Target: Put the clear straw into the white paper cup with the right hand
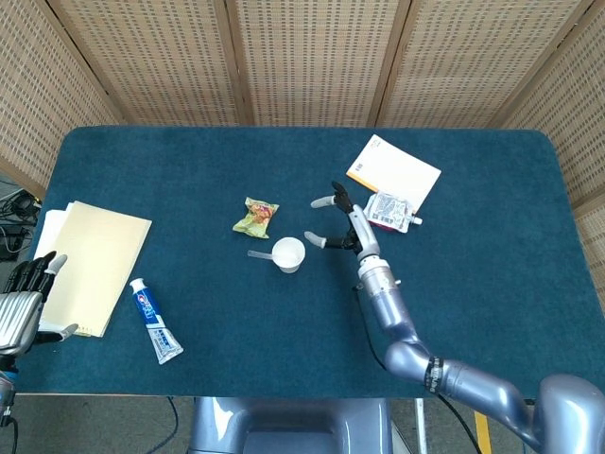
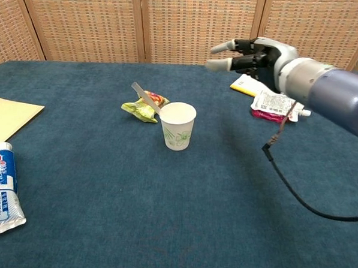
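Observation:
The white paper cup stands upright near the table's middle. The clear straw rests in it, leaning out over the rim to the cup's left. My right hand hovers to the right of the cup, well apart from it, fingers spread and holding nothing. My left hand hangs off the table's left edge, fingers loosely apart and empty; the chest view does not show it.
A crumpled snack wrapper lies just behind the cup. A toothpaste tube and yellow papers lie at the left. A booklet and a sealed pouch lie at the back right.

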Available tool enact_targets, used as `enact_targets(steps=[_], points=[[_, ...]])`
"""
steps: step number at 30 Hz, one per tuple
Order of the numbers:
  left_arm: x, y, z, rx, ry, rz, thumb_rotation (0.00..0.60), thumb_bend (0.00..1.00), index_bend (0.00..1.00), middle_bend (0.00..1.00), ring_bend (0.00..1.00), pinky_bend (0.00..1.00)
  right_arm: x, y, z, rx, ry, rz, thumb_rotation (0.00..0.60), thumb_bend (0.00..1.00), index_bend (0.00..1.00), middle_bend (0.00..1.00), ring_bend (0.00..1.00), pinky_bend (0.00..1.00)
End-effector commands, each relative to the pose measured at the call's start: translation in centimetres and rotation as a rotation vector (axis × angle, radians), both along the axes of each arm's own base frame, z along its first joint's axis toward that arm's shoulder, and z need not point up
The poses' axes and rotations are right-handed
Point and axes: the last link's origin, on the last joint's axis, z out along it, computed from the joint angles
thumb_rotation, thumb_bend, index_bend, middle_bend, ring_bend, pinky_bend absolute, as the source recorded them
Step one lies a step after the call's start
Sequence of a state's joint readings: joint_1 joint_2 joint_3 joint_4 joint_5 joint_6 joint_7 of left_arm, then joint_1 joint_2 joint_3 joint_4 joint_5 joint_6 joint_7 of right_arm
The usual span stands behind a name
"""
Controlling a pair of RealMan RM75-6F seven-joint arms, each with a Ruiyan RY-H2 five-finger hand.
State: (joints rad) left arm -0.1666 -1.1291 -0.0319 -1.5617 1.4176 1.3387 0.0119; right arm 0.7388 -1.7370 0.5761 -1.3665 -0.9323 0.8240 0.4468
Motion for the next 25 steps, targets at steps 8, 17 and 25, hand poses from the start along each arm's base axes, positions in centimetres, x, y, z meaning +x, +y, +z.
enact_targets(steps=[8, 17, 25], points=[[0.5, -0.6, 0.2, 0.034, 0.015, -0.027, 0.600, 0.00, 0.00, 0.00, 0.00, 0.00, -13.5, 6.2, 7.0, -0.135, 0.858, 0.116, 0.600, 0.21, 0.18, 0.00, 0.00, 0.00], [0.9, -1.0, -0.6, 0.029, 0.048, -0.044, 0.600, 0.00, 0.00, 0.00, 0.00, 0.00, -18.4, 10.9, 8.2, -0.162, 1.100, 0.107, 0.600, 0.19, 0.10, 0.00, 0.00, 0.00], [0.9, -1.0, -0.7, 0.031, 0.049, -0.044, 0.600, 0.00, 0.00, 0.00, 0.00, 0.00, -18.5, 11.0, 8.1, -0.171, 1.099, 0.110, 0.600, 0.18, 0.10, 0.00, 0.00, 0.00]])
